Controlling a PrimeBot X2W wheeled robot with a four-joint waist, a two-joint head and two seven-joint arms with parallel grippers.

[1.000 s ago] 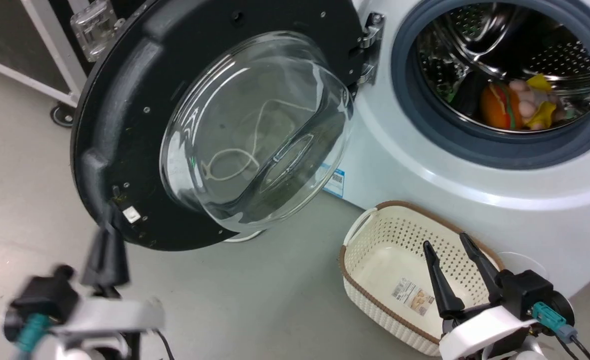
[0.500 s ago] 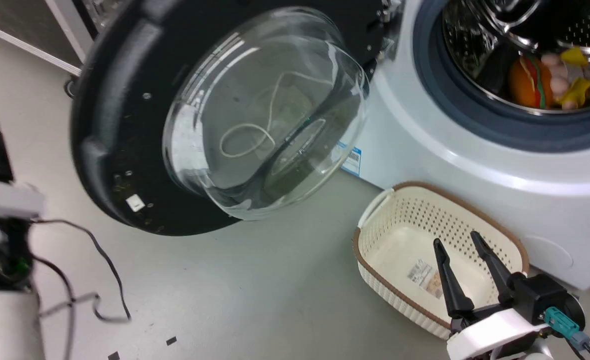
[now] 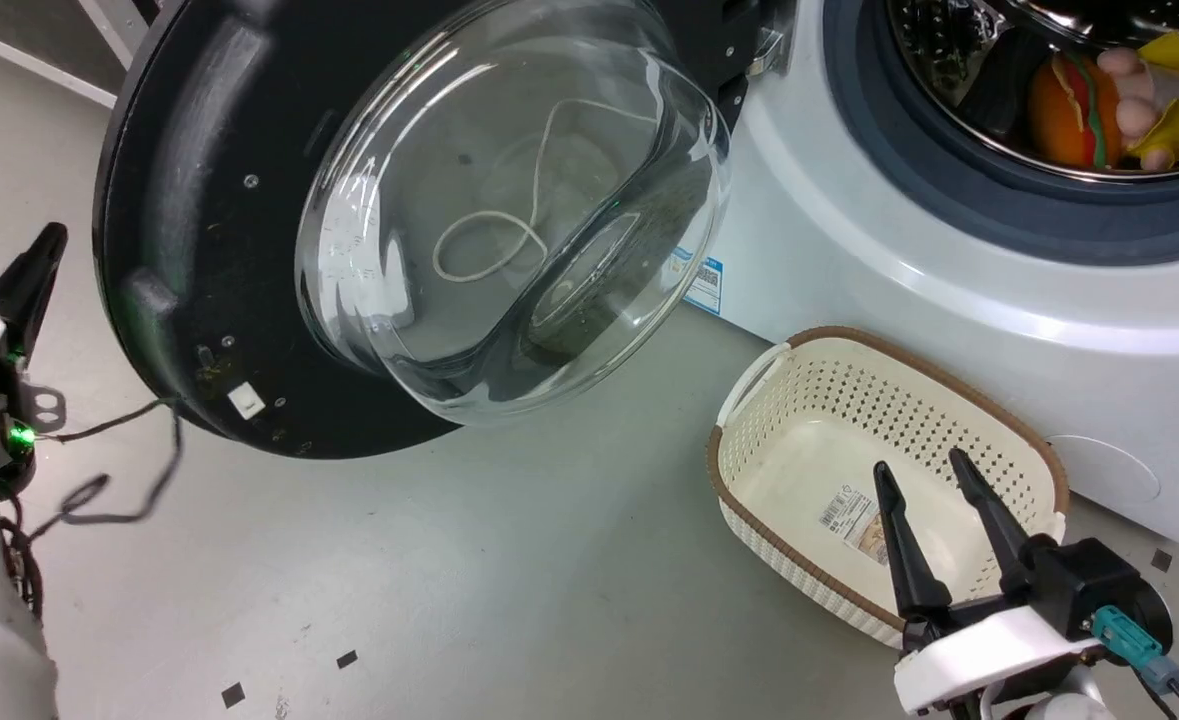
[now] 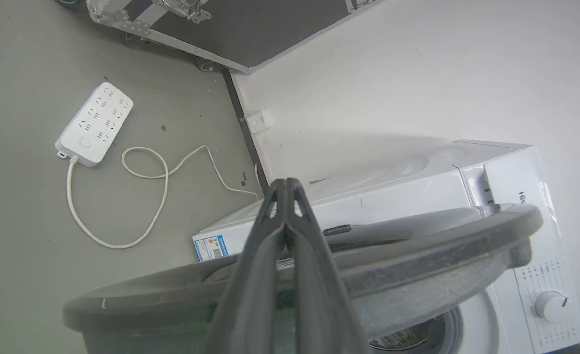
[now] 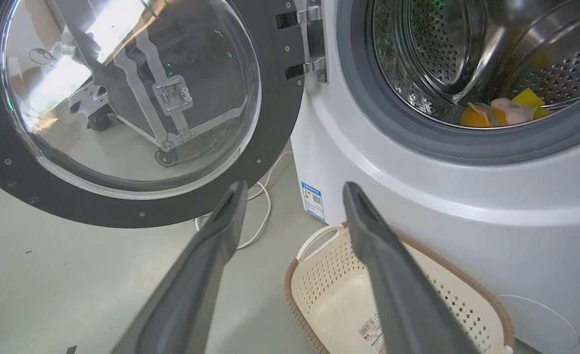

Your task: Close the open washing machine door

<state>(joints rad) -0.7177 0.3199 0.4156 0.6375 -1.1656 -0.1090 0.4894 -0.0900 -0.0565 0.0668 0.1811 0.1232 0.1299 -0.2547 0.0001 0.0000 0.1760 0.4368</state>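
Observation:
The washing machine door (image 3: 199, 200) stands wide open, its black frame and bulging glass bowl facing me, hinged to the white washing machine (image 3: 849, 260) on the right. My left gripper (image 3: 47, 240) is shut and empty, just left of the door's free edge. In the left wrist view its fingertips (image 4: 286, 183) point across the door's rim (image 4: 417, 241) toward the machine's side (image 4: 393, 187); I cannot tell whether they touch the door. My right gripper (image 3: 919, 462) hangs open and empty above the basket. The right wrist view looks between its gripper's (image 5: 293, 189) fingers at the door (image 5: 280, 147) and the machine's front (image 5: 442, 206).
A cream perforated basket (image 3: 779, 370) sits on the floor against the machine's front. Soft toys (image 3: 1099, 100) lie in the steel drum. A white power strip (image 4: 95, 123) with a looped cord lies on the floor behind the door, near a black wheeled case (image 4: 250, 29).
The head camera has shifted, so the whole picture has slid. My left gripper has moved from under the door's lower rim out to the left of the door's edge. The right gripper has kept still.

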